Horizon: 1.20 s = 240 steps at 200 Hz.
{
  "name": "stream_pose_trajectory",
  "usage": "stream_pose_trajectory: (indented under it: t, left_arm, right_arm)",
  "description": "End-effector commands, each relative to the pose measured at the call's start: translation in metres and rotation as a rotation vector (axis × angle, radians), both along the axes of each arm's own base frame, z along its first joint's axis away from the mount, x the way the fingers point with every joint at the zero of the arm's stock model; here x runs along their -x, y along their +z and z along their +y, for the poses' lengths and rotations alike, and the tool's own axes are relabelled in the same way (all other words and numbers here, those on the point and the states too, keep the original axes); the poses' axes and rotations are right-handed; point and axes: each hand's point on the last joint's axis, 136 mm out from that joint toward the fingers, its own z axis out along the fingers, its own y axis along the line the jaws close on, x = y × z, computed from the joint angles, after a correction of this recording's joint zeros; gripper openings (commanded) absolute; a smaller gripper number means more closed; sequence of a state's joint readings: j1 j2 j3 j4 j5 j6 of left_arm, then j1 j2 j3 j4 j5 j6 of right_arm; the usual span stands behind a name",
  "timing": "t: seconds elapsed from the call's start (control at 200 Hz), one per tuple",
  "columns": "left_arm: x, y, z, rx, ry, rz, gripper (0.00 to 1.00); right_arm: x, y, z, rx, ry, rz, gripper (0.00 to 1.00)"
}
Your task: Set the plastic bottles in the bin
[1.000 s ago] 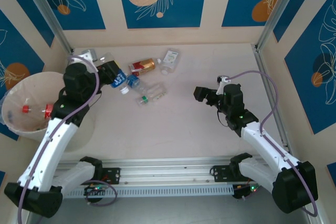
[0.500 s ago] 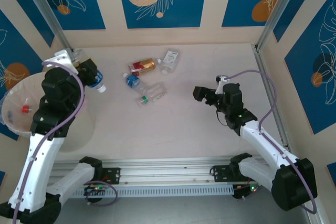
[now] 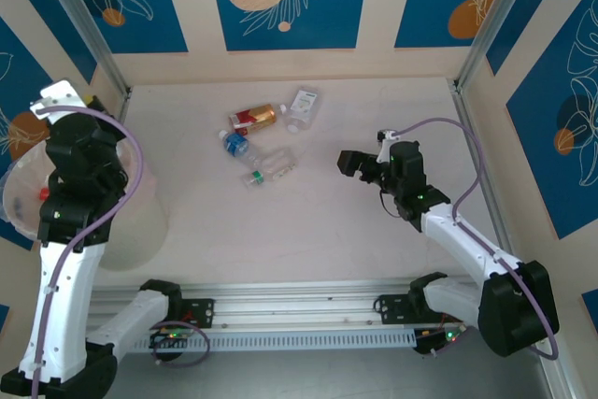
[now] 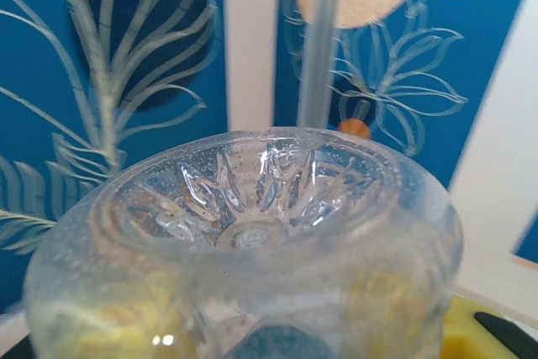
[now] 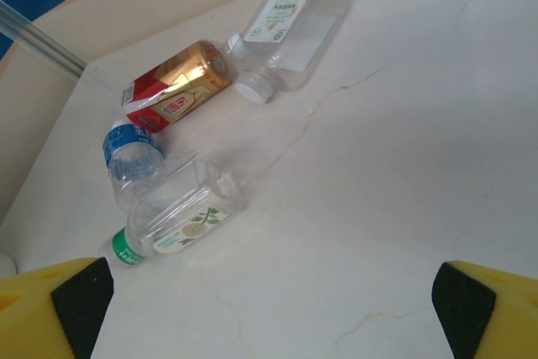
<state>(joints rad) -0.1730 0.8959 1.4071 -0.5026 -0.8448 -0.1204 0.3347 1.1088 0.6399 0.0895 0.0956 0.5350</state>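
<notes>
Hovering at nine o'clock in the overhead view, the left arm hangs above the bin (image 3: 140, 221). The left fingers (image 4: 467, 335) are drawn in narrow around a clear bottle (image 4: 252, 208), and we see its moulded base right up against the wrist camera, with a blue wall panel (image 4: 76, 166) behind. By our reckoning this one is a release away from counting, not yet dropped.

Down in the bin we catch a red cap (image 3: 42, 195), so something looks to be in there already.

What's left is four bottles lying on the worktop (image 3: 355, 249) around twelve o'clock, bunched close. The brown bottle with the red label (image 5: 172, 90) lies just beside the cap of the white-labelled bottle (image 5: 294, 14). Below them the blue-labelled bottle (image 5: 130, 161) and the green-capped bottle (image 5: 181, 216) lie side by side, seemingly touching.

Over near three o'clock the right fingers (image 5: 42, 308) stand spread wide, holding nothing. They face that cluster and are well apart from it.

Now the blind spots. The arm covers much of the bin's mouth and its wall is only cloudy, so we can't count what's inside. The frame cuts off the bin's nine o'clock edge. The held bottle's label and cap are hidden from us, and the bottle itself masks most of the left fingers.
</notes>
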Motion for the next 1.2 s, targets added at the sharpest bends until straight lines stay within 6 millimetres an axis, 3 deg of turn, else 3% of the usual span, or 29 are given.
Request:
stream_pose_trajectory:
  t: [0.0, 0.24, 0.46, 0.5, 0.62, 0.685, 0.885, 1.195]
  left_arm:
    - [0.026, 0.011, 0.037, -0.123, 0.256, 0.086, 0.37]
    - [0.035, -0.012, 0.07, -0.256, 0.441, 0.328, 0.38]
    - [0.032, -0.074, 0.1, -0.267, 0.522, 0.573, 0.4]
    - [0.031, -0.084, 0.106, -0.265, 0.538, 0.622, 0.46]
    - [0.035, -0.095, 0.118, -0.245, 0.598, 0.709, 0.86]
    - [0.036, -0.088, 0.116, -0.22, 0.592, 0.687, 1.0]
    - [0.042, -0.071, 0.102, -0.099, 0.486, 0.568, 1.0]
    - [0.014, -0.085, 0.073, 0.076, 0.263, 0.479, 1.0]
  right_arm:
    - [-0.006, 0.017, 0.01, -0.031, 0.027, -0.039, 1.0]
    - [-0.017, 0.013, 0.02, -0.031, 0.054, -0.017, 0.99]
    - [-0.023, 0.012, 0.03, -0.038, 0.083, -0.007, 1.0]
    - [-0.024, 0.013, 0.032, -0.039, 0.089, -0.008, 1.0]
    - [-0.023, 0.016, 0.035, -0.031, 0.099, -0.012, 0.99]
    - [-0.022, 0.017, 0.036, -0.024, 0.101, -0.014, 0.99]
    - [-0.022, 0.016, 0.034, -0.007, 0.093, -0.015, 1.0]
    - [-0.022, 0.017, 0.039, -0.002, 0.1, -0.015, 1.0]
